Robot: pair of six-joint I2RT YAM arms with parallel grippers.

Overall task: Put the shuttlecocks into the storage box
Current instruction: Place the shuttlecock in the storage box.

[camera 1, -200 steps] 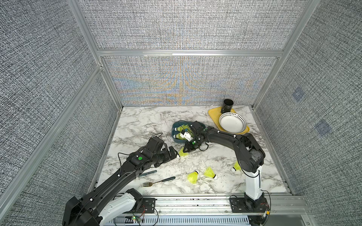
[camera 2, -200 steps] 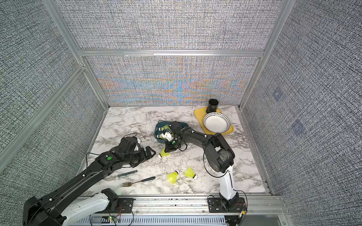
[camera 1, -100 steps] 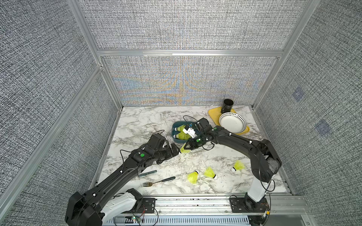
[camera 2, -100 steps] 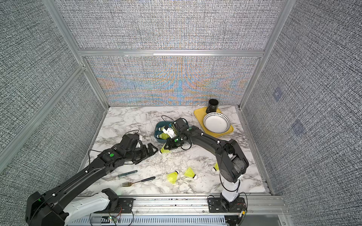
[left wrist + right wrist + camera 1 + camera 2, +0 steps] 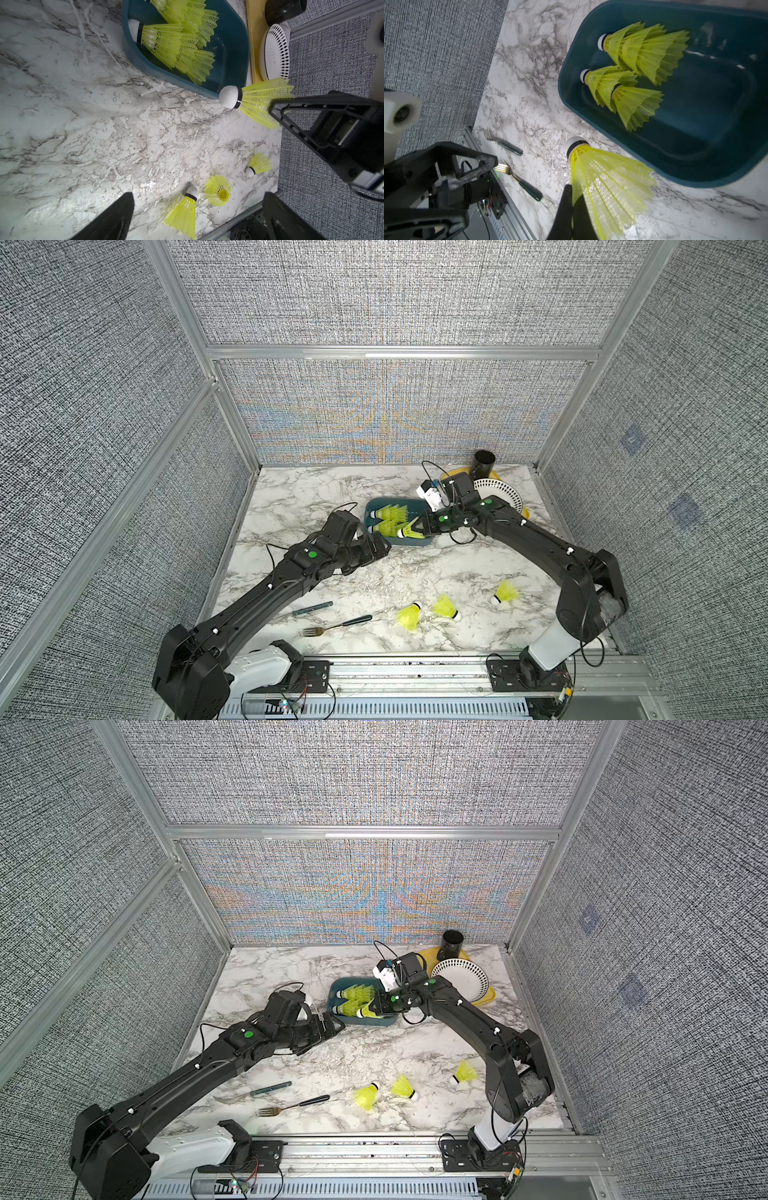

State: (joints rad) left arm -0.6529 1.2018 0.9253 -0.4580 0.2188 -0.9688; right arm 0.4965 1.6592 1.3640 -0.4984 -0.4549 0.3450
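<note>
The storage box (image 5: 371, 512) (image 5: 333, 999) is a teal tub at mid-table; several shuttlecocks (image 5: 390, 514) (image 5: 643, 47) lie nested inside it. My right gripper (image 5: 420, 526) (image 5: 572, 193) is shut on the skirt of one shuttlecock (image 5: 409, 531) (image 5: 608, 180) (image 5: 255, 101), held in the air at the box's front rim, white tip toward the left arm. My left gripper (image 5: 382, 547) (image 5: 198, 195) is open and empty, just off the box's front-left corner. Three loose shuttlecocks (image 5: 409, 616) (image 5: 445, 608) (image 5: 505, 593) lie near the table's front right.
A fork (image 5: 336, 626) and a dark teal-handled utensil (image 5: 311, 609) lie at the front left of centre. Behind the box to the right, a white black-dotted bowl (image 5: 498, 497) sits on a yellow tray (image 5: 525, 512), with a black cup (image 5: 484, 462) at the back wall.
My right gripper has carried the shuttlecock from the table in front of the box up to its front rim, the right arm's elbow swinging out to the right. My left gripper has moved closer to the box.
</note>
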